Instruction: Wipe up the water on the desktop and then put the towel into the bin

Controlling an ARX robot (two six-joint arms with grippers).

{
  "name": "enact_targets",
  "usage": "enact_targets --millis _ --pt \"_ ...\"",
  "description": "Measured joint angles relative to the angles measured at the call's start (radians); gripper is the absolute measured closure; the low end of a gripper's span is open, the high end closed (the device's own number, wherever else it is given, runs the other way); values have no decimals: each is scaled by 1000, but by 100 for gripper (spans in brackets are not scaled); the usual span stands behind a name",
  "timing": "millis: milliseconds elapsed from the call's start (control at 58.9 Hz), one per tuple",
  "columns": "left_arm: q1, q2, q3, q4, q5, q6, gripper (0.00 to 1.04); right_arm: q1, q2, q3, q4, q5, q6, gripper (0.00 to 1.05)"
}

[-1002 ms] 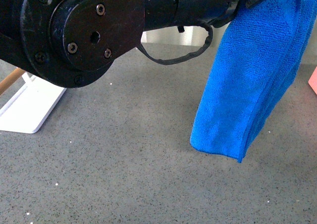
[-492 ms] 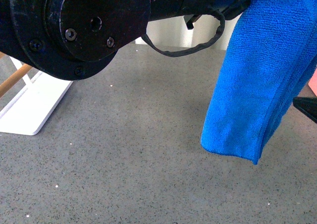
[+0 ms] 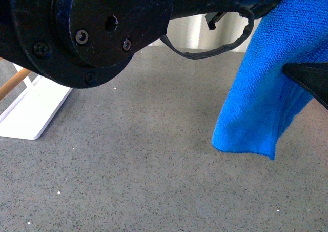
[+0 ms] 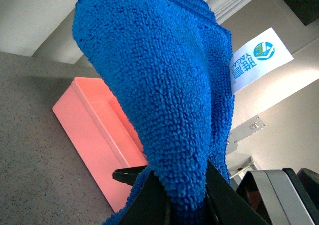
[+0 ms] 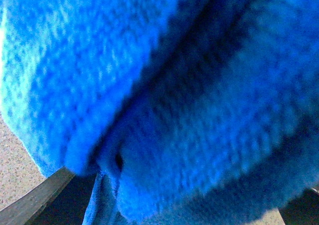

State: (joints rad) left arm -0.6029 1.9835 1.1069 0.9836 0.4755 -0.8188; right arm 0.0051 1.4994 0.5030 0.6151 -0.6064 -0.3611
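Note:
The blue towel [image 3: 259,103] hangs down at the right of the front view, its lower edge just above the speckled grey desktop [image 3: 143,165]. My left gripper [image 4: 182,200] is shut on the towel's [image 4: 159,85] upper fold, and a white tag [image 4: 259,58] sticks out beside it. The salmon-pink bin [image 4: 94,125] stands on the desktop right behind the towel. My right gripper is open; one of its dark fingers [image 3: 307,80] reaches in front of the hanging towel from the right. In the right wrist view the towel [image 5: 174,85] fills nearly the whole picture.
My left arm's black joint [image 3: 92,26] blocks the upper left of the front view, with a cable loop [image 3: 215,47] hanging beneath it. A white rack base [image 3: 31,114] with a wooden rod [image 3: 13,83] sits at the left edge.
My left arm has carried the towel to the right and slightly up. My right gripper's finger has come in from the right edge and now overlaps the towel.

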Motion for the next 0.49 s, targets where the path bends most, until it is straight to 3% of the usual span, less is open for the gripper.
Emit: enact_targets --millis 221,357,492 --pt "-16 0 -2 6 -3 -16 99 61 50 40 36 6 21 7" --pt "-24 0 -3 9 -3 -25 99 90 79 52 79 29 40 32" --pt "-24 0 -3 9 -3 -26 99 98 82 53 90 38 52 48"
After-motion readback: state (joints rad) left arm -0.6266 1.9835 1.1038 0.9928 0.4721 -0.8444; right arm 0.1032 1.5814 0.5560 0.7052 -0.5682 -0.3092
